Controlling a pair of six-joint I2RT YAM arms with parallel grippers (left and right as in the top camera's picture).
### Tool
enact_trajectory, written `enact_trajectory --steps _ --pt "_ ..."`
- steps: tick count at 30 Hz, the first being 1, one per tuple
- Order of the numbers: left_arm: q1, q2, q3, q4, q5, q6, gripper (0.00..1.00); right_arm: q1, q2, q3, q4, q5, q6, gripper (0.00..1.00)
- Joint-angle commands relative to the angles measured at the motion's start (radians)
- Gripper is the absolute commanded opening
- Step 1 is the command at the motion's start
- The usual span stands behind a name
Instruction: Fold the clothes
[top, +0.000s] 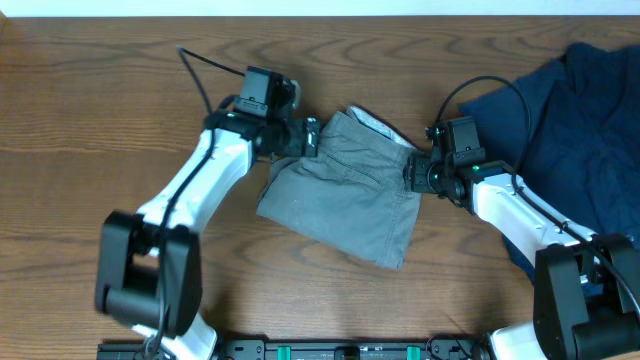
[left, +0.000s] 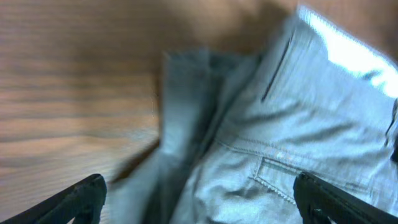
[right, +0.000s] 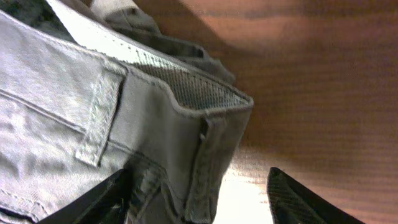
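Lying a little rumpled in the middle of the wooden table (top: 80, 120), the grey shorts (top: 340, 195) point their hem toward the arm bases. Farther back, the left gripper (top: 312, 137) hovers at their left edge with its fingers spread wide. The right gripper (top: 412, 172), less widely open, straddles the waistband corner without clamping it. Beyond, at the right edge, lies a heaped navy blue garment (top: 580, 130).

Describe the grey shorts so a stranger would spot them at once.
Look at the middle of the wooden table, between the left gripper and the right gripper. The grey shorts lie there, pale waistband lining showing. The navy blue garment at the right edge is larger and darker.
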Motion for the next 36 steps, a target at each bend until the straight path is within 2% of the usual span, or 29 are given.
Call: enact_trajectory --steps 1,4,9,12,14,18,20,21,25,28,32,36 --pt "0.003 0.072 0.003 -0.002 0.078 0.076 0.99 -0.014 -0.059 0.01 -0.018 -0.006 -0.004 0.75" --pt "0.005 0.128 0.003 0.003 0.078 0.107 0.99 -0.027 -0.121 0.01 -0.051 -0.006 -0.004 0.8" --pt "0.004 0.209 0.003 0.009 0.121 0.106 1.0 -0.036 -0.2 0.01 -0.092 -0.006 -0.004 0.8" --pt "0.001 0.255 0.002 0.01 0.236 0.106 0.89 -0.035 -0.229 0.01 -0.108 -0.006 -0.003 0.8" --pt "-0.004 0.275 0.002 0.01 0.276 0.106 0.74 -0.036 -0.244 0.01 -0.119 -0.006 -0.004 0.79" --pt "0.0 0.264 0.007 0.017 0.28 0.107 0.32 -0.036 -0.26 0.01 -0.136 -0.006 -0.004 0.79" --pt "0.021 0.241 0.018 0.021 0.279 0.107 0.19 -0.035 -0.26 0.01 -0.14 -0.006 -0.004 0.79" --pt "0.036 0.226 0.027 0.021 0.279 0.106 0.09 -0.035 -0.26 0.01 -0.147 -0.006 -0.004 0.8" --pt "0.121 0.156 0.051 0.034 0.265 0.106 0.06 -0.036 -0.26 0.01 -0.176 -0.006 -0.004 0.79" --pt "0.214 0.101 0.052 0.056 0.184 0.074 0.06 -0.036 -0.26 0.01 -0.189 -0.006 -0.004 0.79" --pt "0.376 0.051 0.052 0.066 0.055 0.024 0.06 -0.036 -0.26 0.01 -0.196 -0.006 -0.004 0.79" --pt "0.555 0.047 0.052 0.074 0.003 -0.031 0.06 -0.037 -0.26 0.01 -0.198 -0.006 -0.004 0.79"
